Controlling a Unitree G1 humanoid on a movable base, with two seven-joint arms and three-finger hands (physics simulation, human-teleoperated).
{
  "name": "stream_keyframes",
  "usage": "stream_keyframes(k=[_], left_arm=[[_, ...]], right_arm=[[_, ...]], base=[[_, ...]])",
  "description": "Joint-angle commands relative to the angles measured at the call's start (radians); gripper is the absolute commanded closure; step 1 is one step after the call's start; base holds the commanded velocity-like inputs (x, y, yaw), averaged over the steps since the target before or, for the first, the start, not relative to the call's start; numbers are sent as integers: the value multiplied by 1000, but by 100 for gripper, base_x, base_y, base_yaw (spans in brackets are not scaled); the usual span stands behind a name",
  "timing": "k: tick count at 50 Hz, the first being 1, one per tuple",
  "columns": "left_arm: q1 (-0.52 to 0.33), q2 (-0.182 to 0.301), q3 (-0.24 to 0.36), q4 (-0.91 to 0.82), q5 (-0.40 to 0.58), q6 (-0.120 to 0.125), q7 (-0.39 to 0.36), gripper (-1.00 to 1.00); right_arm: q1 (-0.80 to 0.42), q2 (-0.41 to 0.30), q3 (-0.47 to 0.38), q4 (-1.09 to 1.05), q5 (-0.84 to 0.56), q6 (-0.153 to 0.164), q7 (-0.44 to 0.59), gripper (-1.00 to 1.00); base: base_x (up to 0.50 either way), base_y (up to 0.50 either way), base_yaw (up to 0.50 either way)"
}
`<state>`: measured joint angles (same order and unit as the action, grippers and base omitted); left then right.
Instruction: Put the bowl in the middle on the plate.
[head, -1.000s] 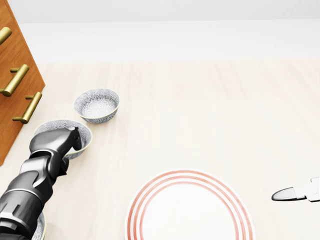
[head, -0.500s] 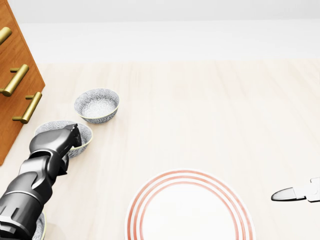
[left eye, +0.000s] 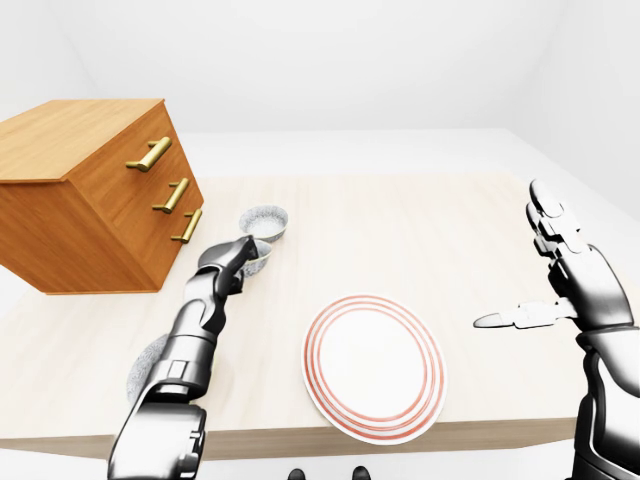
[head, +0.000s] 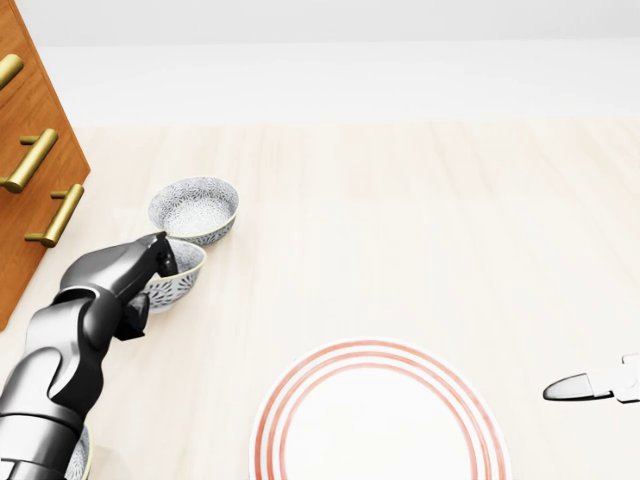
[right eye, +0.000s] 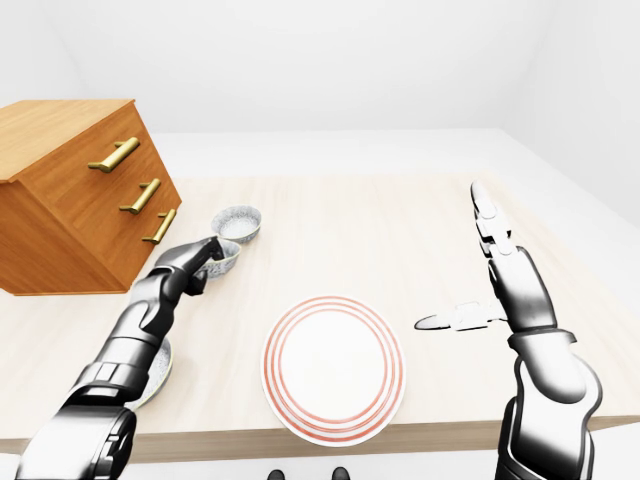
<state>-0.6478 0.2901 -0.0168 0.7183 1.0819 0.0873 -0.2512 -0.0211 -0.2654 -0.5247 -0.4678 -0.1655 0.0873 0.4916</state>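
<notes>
1. The table (head: 420, 220) and the wooden drawer chest (left eye: 80, 200) at its left stand where they stood a second ago, so the camera has not moved.
2. The plate (head: 378, 425), red-ringed and bare, sits low in the head view, unchanged and well apart from the bowls.
3. The right robot hand (right eye: 515, 285) is spread wide and holds nothing. Only the eye views show this. The head view catches just one fingertip at its right edge.
4. The left robot hand (head: 115, 270) is pinched narrow on the left rim of the middle bowl (head: 180, 275).
5. That bowl has changed. A second ago it sat flat under the hand. Now it is tilted and has shifted right in the head view, just beside the far bowl (head: 195, 208). The grip has probably taken and the lift is starting. The carry to the plate is yet to come.
6. The head view shows the tilt and the thumb over the rim plainly, while the eye views show them small and unclear.
7. The near bowl (right eye: 158, 370) lies under the left forearm. It is clear in the eye views but only a sliver in the head view.
</notes>
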Motion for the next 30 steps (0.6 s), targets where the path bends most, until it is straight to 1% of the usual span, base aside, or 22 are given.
stream_keyframes(k=[1, 2, 3, 6, 7, 12, 16, 17, 22, 26, 30], left_arm=[[99, -25, 41, -387, 59, 0, -185, 100], [100, -26, 43, -391, 61, 0, -188, 100], [112, -31, 43, -437, 70, 0, -217, 100], [131, -40, 48, -500, 82, 0, -251, 100], [132, -41, 49, -501, 81, 0, -250, 100], [154, -57, 51, -586, 93, 0, -296, 100], [175, -82, 42, -656, 89, 0, -321, 100], [190, -97, 39, -681, 73, 0, -338, 100], [215, -111, 30, -706, 79, 0, -329, 100], [225, -132, 22, -763, 64, 0, -341, 100], [236, -163, 1, -828, 70, 0, -372, 100]], right_arm=[[0, 1, 0, -3, -3, 0, 1, -100], [0, 1, 0, -3, -3, 0, 1, -100], [0, 1, 0, -2, -4, 0, 0, -100], [0, 0, -1, -4, -3, 0, 1, -100], [0, 1, -1, 2, -3, 0, 0, -100], [0, -1, -2, -12, -4, 0, 3, -100], [0, 1, -1, -6, -5, 0, 1, -100], [1, 1, -1, -3, -5, 0, 1, -100], [1, 1, -2, -7, -4, 0, 0, -100], [-1, 0, -1, -1, -5, 0, -1, -100], [0, 0, 0, 9, -5, 0, -3, -100]], base=[[0, 0, 0], [0, 0, 0], [0, 0, 0], [0, 0, 0], [0, 0, 0], [0, 0, 0], [0, 0, 0], [0, 0, 0], [0, 0, 0], [0, 0, 0], [0, 0, 0]])
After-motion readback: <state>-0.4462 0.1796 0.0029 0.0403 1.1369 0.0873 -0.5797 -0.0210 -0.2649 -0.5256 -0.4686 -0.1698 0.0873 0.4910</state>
